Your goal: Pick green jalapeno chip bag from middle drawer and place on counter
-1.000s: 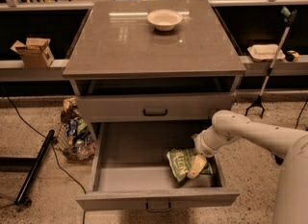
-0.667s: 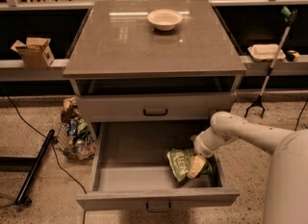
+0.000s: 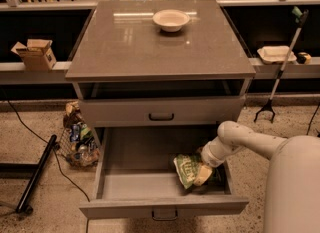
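The green jalapeno chip bag [image 3: 186, 168] stands tilted in the right front part of the open middle drawer [image 3: 160, 208]. My gripper [image 3: 202, 174] reaches down into the drawer from the right and is right against the bag's right side, touching it. My white arm [image 3: 240, 139] crosses the drawer's right wall. The counter [image 3: 150, 47] is the glossy grey-brown top of the cabinet above, with a white bowl [image 3: 171, 20] near its back edge.
A shut grey drawer front with a black handle [image 3: 161, 112] sits just above the open drawer. A basket of rubbish [image 3: 77, 139] and a black pole [image 3: 35, 174] lie on the floor at left. A grabber tool [image 3: 280, 72] leans at right.
The near part of my arm has shifted slightly into view at the right. The gripper has moved down and the bag stays in the same place in the drawer.
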